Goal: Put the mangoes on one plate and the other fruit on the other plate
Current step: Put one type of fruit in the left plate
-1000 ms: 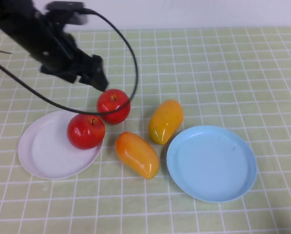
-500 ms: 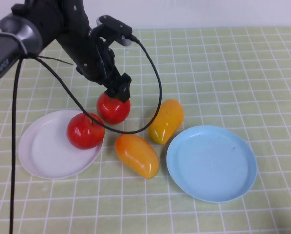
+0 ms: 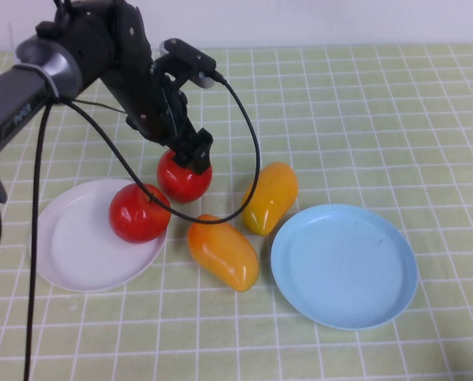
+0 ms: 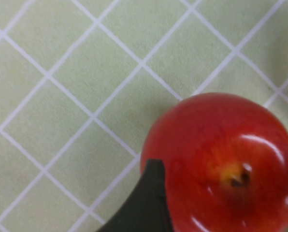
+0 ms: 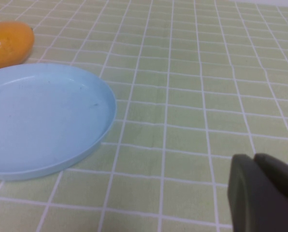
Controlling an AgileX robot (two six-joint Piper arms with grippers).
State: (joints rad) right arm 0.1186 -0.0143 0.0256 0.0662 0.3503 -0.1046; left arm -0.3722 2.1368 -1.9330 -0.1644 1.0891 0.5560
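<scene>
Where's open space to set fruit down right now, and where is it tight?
The light blue plate is bare, and so is the tablecloth behind it. The white plate has room on its left; one apple sits at its right edge. The middle is crowded: the left end effector is open over the other apple, beside both mangoes. The right end effector is shut, parked.

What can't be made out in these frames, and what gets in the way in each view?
- High view: the left gripper covers the top of the round red apple on the cloth; contact cannot be told.
- Left wrist view: only one dark finger shows beside that apple; the other is past the frame edge.
- High view: the right gripper is out of frame; its wrist view shows shut fingertips near the light blue plate.
</scene>
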